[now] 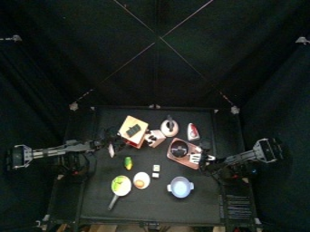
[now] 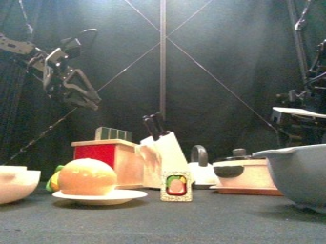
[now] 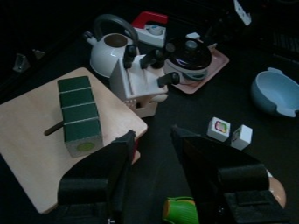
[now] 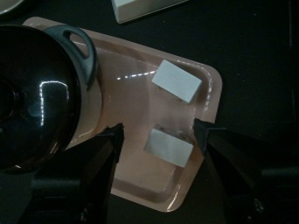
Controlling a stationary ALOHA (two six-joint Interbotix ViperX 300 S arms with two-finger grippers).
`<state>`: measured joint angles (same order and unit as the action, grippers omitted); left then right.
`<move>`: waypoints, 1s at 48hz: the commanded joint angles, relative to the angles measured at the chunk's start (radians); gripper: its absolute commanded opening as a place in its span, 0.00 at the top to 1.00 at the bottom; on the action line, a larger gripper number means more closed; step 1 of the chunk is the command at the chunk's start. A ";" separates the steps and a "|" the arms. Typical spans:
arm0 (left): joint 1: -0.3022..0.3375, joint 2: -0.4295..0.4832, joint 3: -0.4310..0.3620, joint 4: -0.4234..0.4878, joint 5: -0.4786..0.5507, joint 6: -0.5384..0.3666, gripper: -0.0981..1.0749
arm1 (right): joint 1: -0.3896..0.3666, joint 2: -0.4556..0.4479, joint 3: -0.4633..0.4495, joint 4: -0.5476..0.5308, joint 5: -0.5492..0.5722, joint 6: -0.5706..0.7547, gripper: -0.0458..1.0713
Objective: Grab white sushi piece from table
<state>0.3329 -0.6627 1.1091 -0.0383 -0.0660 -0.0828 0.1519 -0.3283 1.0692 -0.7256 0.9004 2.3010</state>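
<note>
Starting at the right gripper (image 4: 158, 131): spread wide, gripping nothing, poised above a pink tray (image 4: 140, 188). Straight beneath, on the tray: two white blocks (image 4: 177, 80), one framed by the jaws, the other just beyond. Beside them, filling most of the tray, a black pot (image 4: 35, 96).

On to the left gripper (image 3: 152, 134): likewise spread and empty, raised high over the 9 o'clock side of the table (image 1: 97, 204). Ahead of it and lower, a wooden board (image 3: 41, 149) carrying a row of green blocks (image 3: 79, 114).

As for the white sushi piece (image 3: 242, 136): on bare tabletop, gripped by neither arm, well apart from both. Just beside it, perhaps touching, another white piece (image 3: 219, 129).

Seen from above, around that pair:
- At 7 o'clock, a dish (image 1: 141, 179) with an orange lump.
- At 5 o'clock, a blue bowl (image 1: 180, 188).
- At 1 o'clock, the tray, partly between the pair and the right gripper.
- At 9 o'clock, a small green thing (image 1: 129, 163).

Farther off toward 12 o'clock: knife block (image 3: 146, 79), kettle (image 3: 111, 52), something red (image 1: 194, 133). At 8 o'clock of the dish, a white frying pan with yellow-green food (image 1: 121, 186).
</note>
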 commanded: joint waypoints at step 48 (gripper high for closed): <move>0.000 0.000 -0.012 -0.011 -0.003 0.002 0.25 | 0.100 0.307 -0.578 -0.147 -0.052 -0.255 0.11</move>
<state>0.3344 -0.6627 1.1091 -0.0476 -0.0660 -0.0828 0.2546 -0.0353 0.5415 -0.8928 0.8606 2.0801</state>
